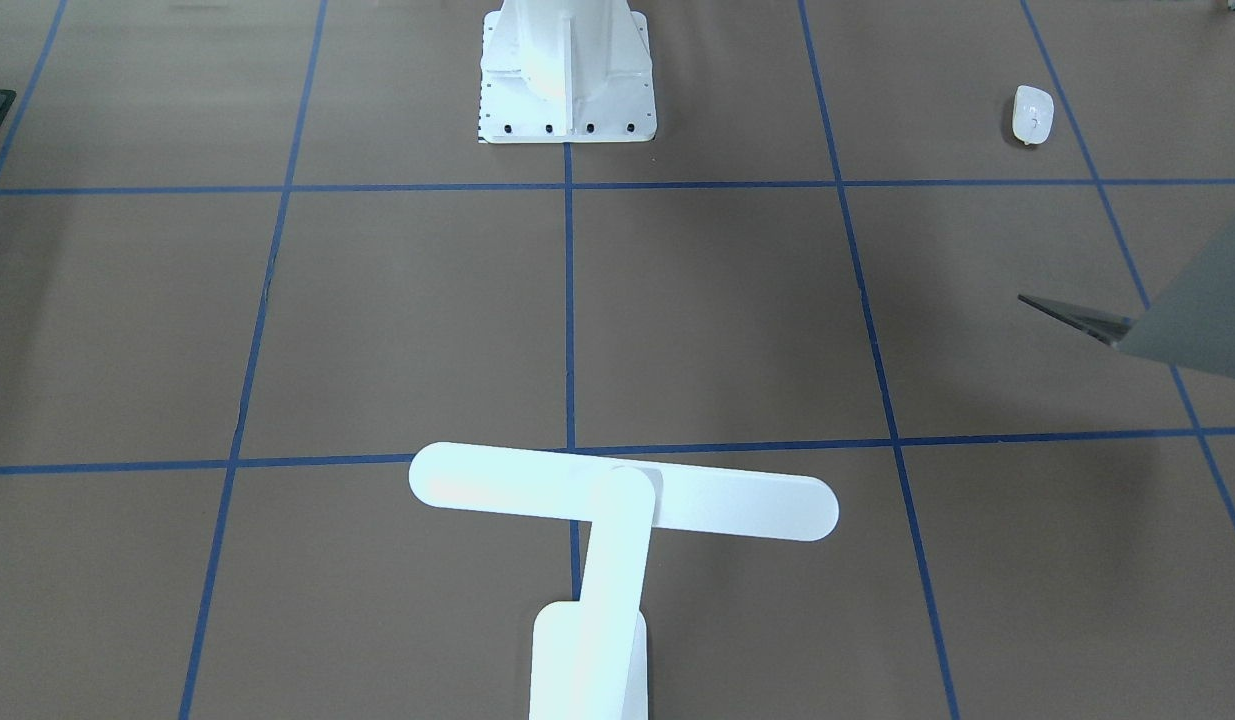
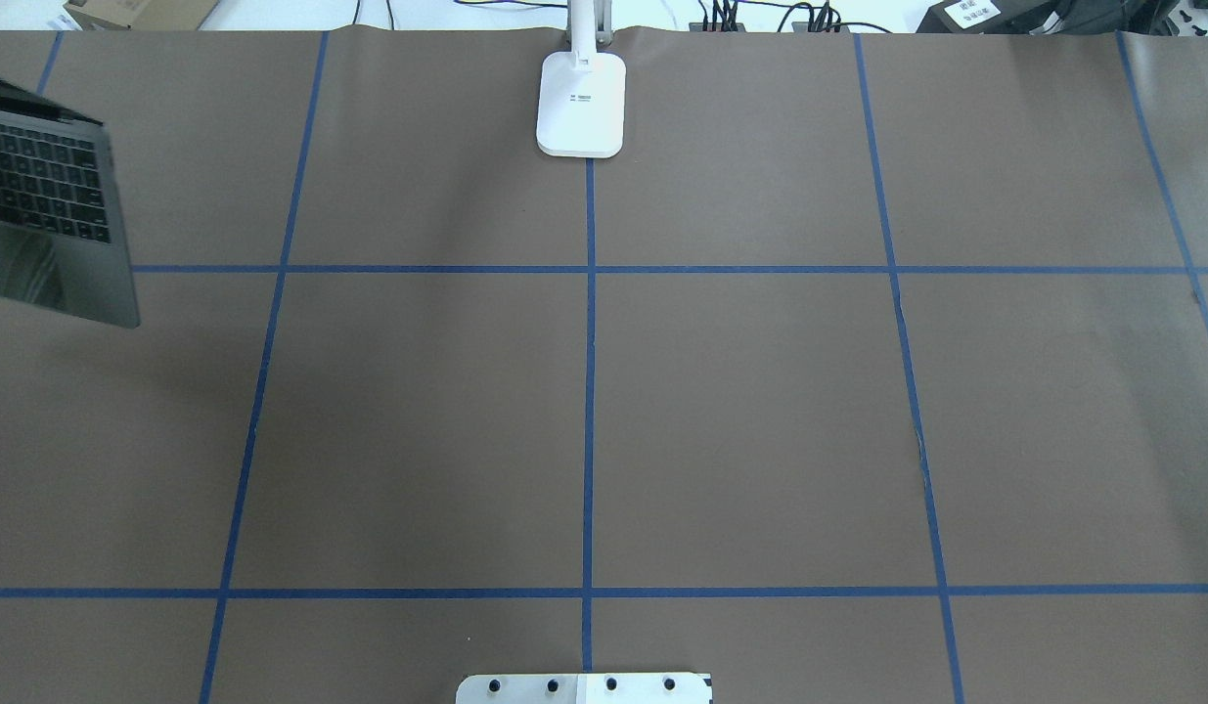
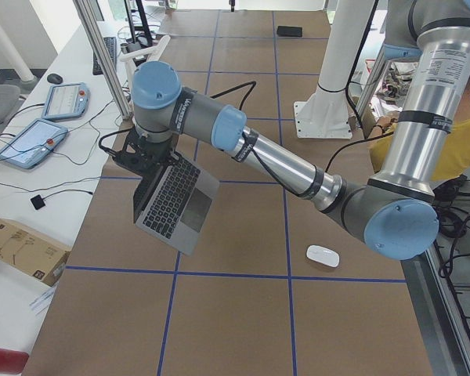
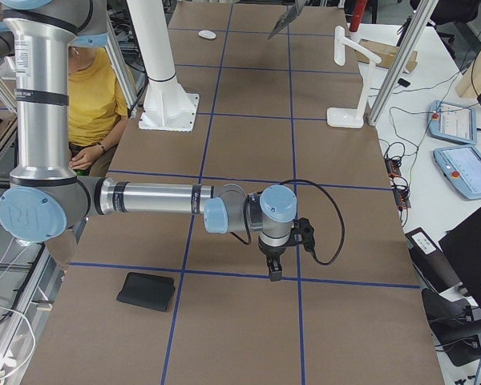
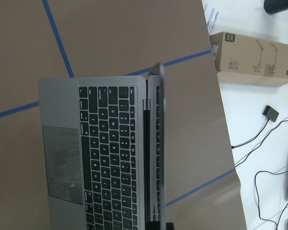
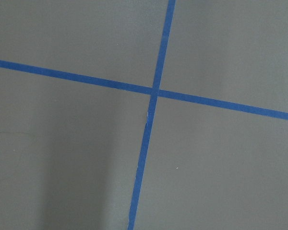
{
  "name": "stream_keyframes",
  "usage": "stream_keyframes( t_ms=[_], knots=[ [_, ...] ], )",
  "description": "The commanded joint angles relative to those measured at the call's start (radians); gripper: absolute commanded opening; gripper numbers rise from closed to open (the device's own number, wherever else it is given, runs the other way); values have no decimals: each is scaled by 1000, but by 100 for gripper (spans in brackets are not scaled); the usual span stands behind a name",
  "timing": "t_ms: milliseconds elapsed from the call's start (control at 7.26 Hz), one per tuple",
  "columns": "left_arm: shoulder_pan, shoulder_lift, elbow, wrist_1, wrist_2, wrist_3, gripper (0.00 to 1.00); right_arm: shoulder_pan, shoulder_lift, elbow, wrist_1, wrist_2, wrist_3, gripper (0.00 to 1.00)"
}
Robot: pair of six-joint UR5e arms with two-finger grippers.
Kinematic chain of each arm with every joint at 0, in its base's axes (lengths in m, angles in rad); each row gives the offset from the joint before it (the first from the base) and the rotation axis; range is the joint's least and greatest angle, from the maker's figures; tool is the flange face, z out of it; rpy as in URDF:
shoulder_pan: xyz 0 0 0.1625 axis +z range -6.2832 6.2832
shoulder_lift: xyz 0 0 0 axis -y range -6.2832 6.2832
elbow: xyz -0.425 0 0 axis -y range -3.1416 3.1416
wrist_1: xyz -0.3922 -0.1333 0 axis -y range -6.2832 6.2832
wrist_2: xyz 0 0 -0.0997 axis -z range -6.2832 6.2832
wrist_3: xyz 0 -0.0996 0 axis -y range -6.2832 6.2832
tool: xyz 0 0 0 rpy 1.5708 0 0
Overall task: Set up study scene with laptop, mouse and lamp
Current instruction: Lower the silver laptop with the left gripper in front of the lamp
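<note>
Brown, blue-taped table bears the lamp, the mouse, a white pedestal and black mat

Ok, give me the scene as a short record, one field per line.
laptop: open, tilted, held off the table at the robot's left end
left gripper: clamped on the laptop's lid
mouse: on the table, robot's left side, apart from the laptop
lamp: standing at the far edge, centre, untouched
right gripper: points down over a blue tape crossing; open or shut unclear
</note>
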Motion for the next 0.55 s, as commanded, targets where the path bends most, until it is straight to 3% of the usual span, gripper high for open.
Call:
stream_keyframes(
  t_ms=[0,413],
  knots=[
    [125,-89,-47,-2,43,-239,0,0,0,0,0,0,0,100],
    [333,-149,-78,-135,213,-584,0,0,0,0,0,0,0,100]
  ],
)
